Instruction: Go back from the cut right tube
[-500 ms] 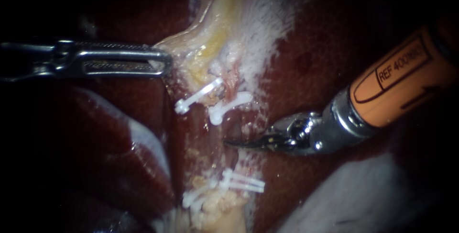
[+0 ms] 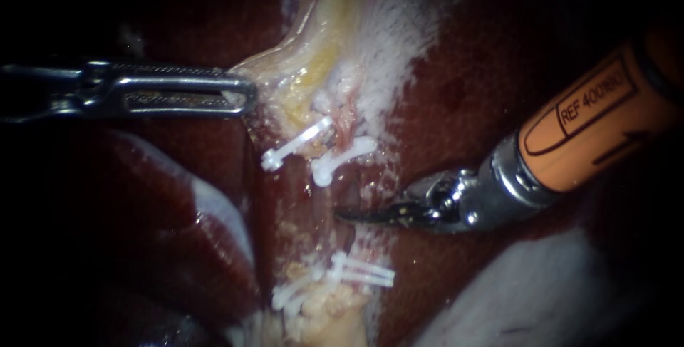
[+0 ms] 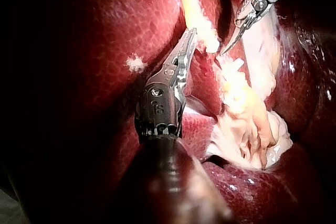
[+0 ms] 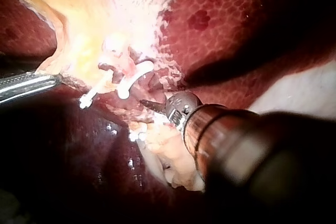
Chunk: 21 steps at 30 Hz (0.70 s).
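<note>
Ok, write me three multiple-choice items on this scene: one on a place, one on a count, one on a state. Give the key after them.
1. In the endoscope view, the tip of the right instrument lies:
A. between the upper clips and the lower clips
B. below the lower clips
C. above the upper clips

2. How many upper clips show?
A. one
B. two
C. five

3. The end effector of the left instrument is:
A. wide open, clear of tissue
B. shut on the yellowish tissue
C. out of view

Key:
1 A, the dark curved tip points into the gap between the two clip groups.
2 B, two white clips lie side by side there.
3 B, it lies closed on the edge of that tissue.
</note>
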{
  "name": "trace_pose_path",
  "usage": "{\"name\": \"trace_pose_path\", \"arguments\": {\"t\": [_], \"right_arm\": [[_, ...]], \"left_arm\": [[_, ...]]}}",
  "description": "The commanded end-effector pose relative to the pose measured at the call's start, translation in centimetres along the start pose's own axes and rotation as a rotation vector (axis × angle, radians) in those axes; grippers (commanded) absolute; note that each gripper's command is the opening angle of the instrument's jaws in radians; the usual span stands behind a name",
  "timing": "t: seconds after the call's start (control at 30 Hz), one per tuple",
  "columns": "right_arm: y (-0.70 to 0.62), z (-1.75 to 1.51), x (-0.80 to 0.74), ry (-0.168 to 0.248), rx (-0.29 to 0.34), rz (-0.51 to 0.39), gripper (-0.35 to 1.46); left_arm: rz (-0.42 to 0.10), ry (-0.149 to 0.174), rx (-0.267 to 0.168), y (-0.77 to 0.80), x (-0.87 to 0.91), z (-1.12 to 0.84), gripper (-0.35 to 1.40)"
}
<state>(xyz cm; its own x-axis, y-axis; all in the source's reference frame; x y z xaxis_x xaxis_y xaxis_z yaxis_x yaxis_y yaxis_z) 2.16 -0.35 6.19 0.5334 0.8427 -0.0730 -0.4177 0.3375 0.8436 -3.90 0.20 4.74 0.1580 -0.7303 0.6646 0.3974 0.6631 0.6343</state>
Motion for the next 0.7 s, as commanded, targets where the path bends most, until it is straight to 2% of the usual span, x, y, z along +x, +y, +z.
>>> {"name": "trace_pose_path", "arguments": {"t": [0.03, 0.17, 0.53, 0.7], "right_arm": [[0.00, 0.00, 0.00, 0.002, 0.004, -0.003, -0.16], [0.02, 0.01, 0.01, 0.020, 0.027, -0.004, 0.22], [0.03, 0.00, 0.01, 0.028, 0.040, -0.006, 0.41], [0.06, -0.05, -0.03, 0.025, 0.042, -0.009, 0.57]], "left_arm": [[0.000, 0.000, 0.000, 0.00, 0.00, 0.00, -0.35], [0.001, 0.000, 0.000, 0.00, 0.01, 0.00, -0.35], [0.001, 0.000, -0.001, 0.00, 0.02, 0.01, -0.35], [0.002, 0.000, 0.000, 0.01, 0.03, 0.00, -0.35]]}}
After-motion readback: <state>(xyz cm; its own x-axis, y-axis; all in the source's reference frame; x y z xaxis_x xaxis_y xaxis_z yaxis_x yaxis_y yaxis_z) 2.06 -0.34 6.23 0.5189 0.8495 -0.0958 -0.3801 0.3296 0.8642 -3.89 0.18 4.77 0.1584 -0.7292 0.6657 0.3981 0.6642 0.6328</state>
